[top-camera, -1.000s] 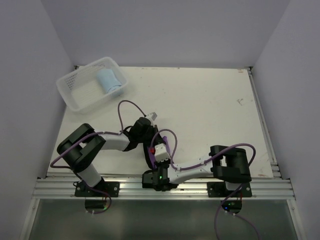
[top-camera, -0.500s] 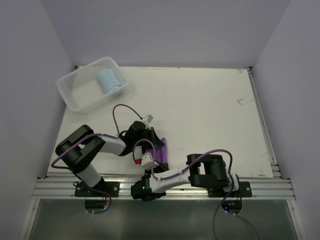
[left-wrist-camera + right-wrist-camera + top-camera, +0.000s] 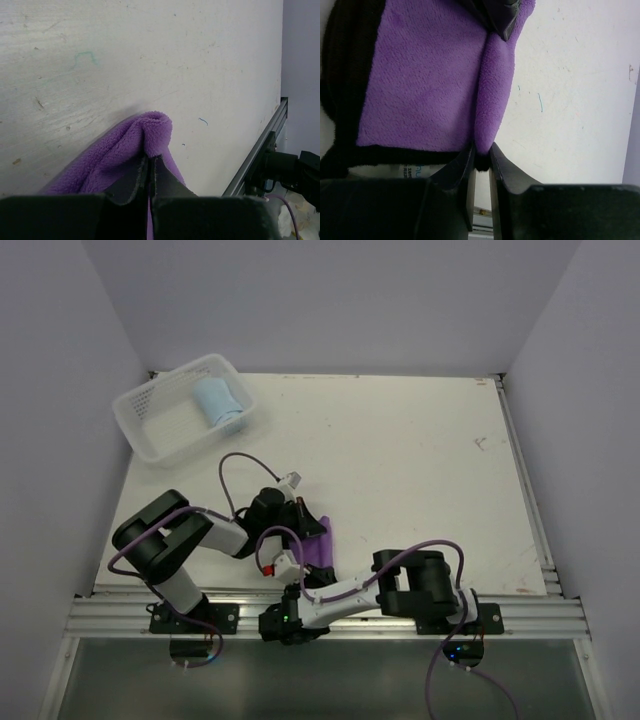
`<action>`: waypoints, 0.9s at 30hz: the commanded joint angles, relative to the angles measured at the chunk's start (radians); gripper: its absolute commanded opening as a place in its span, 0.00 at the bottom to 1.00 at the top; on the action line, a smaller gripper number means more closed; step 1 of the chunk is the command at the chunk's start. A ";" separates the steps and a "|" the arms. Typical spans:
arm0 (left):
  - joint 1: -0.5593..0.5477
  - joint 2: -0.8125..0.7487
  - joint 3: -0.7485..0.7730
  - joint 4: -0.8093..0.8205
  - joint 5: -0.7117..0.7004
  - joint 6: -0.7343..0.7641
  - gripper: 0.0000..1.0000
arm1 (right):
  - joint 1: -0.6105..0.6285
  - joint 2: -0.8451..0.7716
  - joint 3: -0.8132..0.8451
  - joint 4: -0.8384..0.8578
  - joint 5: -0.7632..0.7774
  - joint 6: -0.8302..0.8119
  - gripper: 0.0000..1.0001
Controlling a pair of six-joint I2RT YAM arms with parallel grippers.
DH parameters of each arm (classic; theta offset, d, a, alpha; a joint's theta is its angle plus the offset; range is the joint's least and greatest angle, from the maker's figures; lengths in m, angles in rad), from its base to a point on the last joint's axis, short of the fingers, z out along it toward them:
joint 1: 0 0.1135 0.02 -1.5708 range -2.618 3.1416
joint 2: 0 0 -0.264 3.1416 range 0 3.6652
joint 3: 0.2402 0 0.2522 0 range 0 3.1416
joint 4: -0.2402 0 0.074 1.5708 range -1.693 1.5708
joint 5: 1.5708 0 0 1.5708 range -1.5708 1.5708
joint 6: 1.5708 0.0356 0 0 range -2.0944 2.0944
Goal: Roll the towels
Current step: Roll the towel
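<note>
Left gripper [image 3: 150, 159]: dark, matte fingers pressed together on a raised fold of the purple towel [image 3: 117, 155], no gap between the pads. Right gripper [image 3: 480, 152]: fingers a narrow slit apart, with a rounded fold and the black hem of the same towel at the tips. Firm pinch or loose contact not discernible.

Purple face plush, short-piled fleece. Black border along the left and bottom edges in the right wrist view. Small white label [image 3: 415, 172] partly tucked under the hem, print unreadable.

Towel position: near edge of the table [image 3: 420, 460], between the two wrists, mostly covered by them in the top view. Table surface white, flat, scuffed, with small pen marks.

Farther off, at the far left corner: white plastic lattice basket [image 3: 140, 410], rectangular with a rounded rim, holding the light blue towel [image 3: 218, 403] in a short cylindrical shape.
</note>
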State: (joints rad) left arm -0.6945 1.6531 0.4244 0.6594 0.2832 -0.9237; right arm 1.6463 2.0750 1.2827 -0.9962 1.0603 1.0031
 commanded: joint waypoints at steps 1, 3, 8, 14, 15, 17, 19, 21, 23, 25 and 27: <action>0.029 0.022 -0.029 0.042 -0.131 0.037 0.00 | 0.046 0.011 0.050 0.010 -0.014 -0.014 0.20; 0.029 0.033 -0.030 0.058 -0.130 0.039 0.00 | 0.061 0.020 0.067 -0.007 -0.011 -0.005 0.23; 0.029 0.057 -0.042 0.086 -0.130 0.036 0.00 | 0.090 0.017 0.089 -0.039 -0.006 0.000 0.36; 0.029 0.051 -0.059 0.115 -0.131 0.042 0.00 | 0.099 -0.042 0.057 -0.050 -0.003 0.034 0.40; 0.029 0.050 -0.059 0.114 -0.133 0.045 0.00 | 0.099 -0.058 0.047 -0.047 -0.003 0.041 0.39; 0.030 0.040 -0.064 0.117 -0.136 0.052 0.00 | 0.102 -0.139 0.005 -0.036 -0.008 0.052 0.32; 0.030 0.037 -0.068 0.121 -0.136 0.054 0.00 | 0.101 -0.217 -0.043 0.028 -0.016 0.046 0.24; 0.029 0.037 -0.072 0.123 -0.138 0.056 0.00 | 0.101 -0.346 -0.124 0.141 -0.043 0.006 0.21; 0.029 0.040 -0.078 0.131 -0.138 0.059 0.00 | 0.090 -0.427 -0.206 0.223 -0.065 -0.041 0.21; 0.029 0.040 -0.084 0.132 -0.139 0.059 0.00 | 0.054 -0.556 -0.259 0.332 -0.108 -0.054 0.23; 0.030 0.042 -0.085 0.134 -0.139 0.059 0.00 | 0.006 -0.697 -0.356 0.448 -0.158 -0.063 0.26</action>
State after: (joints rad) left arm -0.6769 1.6848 0.3691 0.8284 0.2035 -0.9199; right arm 1.7103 1.5253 1.0107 -0.7589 0.9611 0.9649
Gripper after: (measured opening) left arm 0.018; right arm 0.249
